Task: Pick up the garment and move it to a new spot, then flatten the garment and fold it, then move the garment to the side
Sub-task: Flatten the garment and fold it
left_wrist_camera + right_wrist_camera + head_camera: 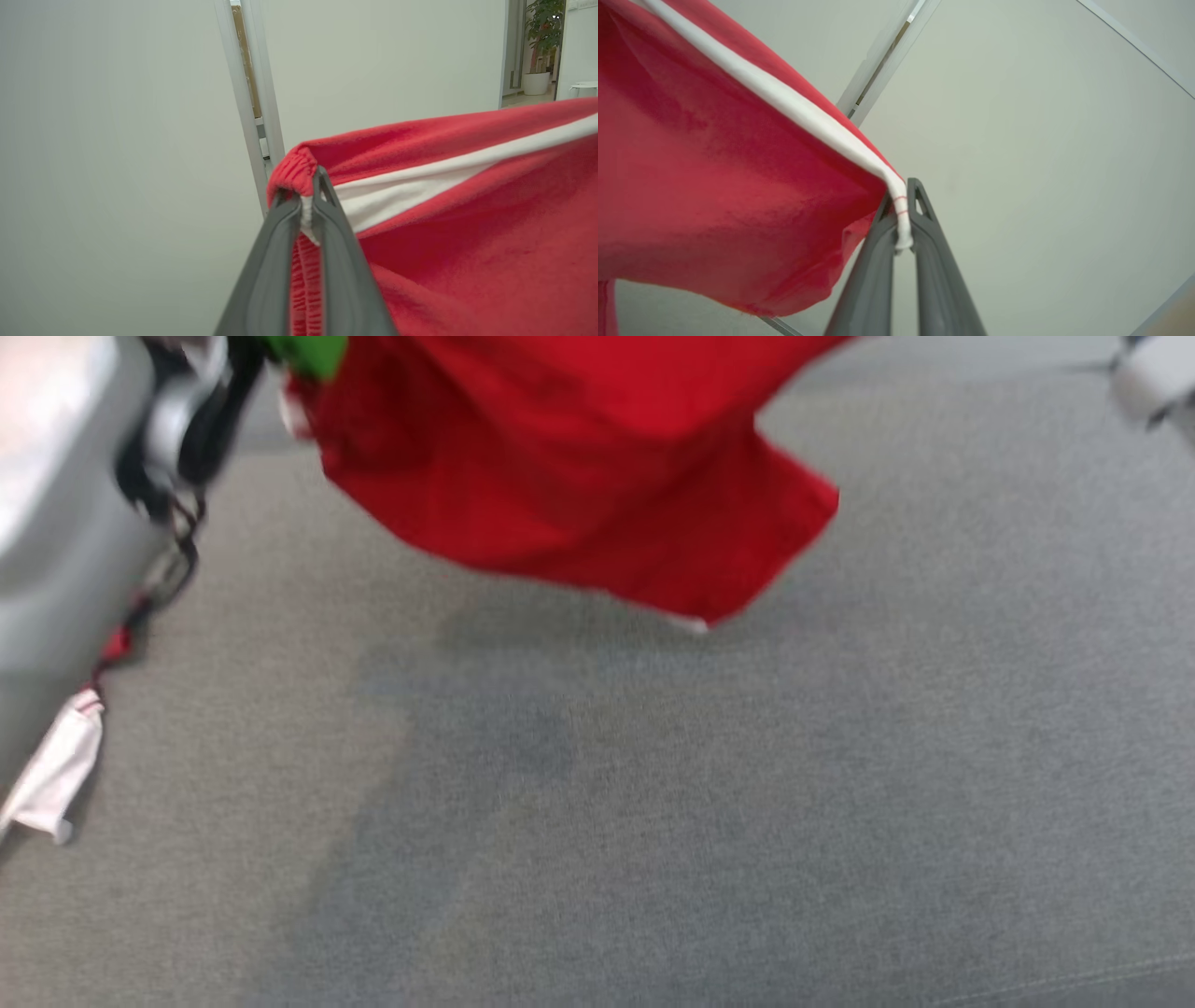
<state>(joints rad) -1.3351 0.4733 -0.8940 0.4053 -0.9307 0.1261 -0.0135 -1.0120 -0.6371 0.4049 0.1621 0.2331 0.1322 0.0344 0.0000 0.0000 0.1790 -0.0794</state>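
Holding garment (pixel 579 476) aloft with left gripper (pixel 308 200) and right gripper (pixel 902 207) pinched on it; yet to flatten, fold.

head camera looks down; both wrist cameras, close up, share the garment (pixel 467 242).

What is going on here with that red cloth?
The robot holds a red garment up in the air above the grey surface. The left tool is shut on its gathered edge, the right tool on its white stripe, with the cloth hanging between them. It has not been laid flat or folded yet.
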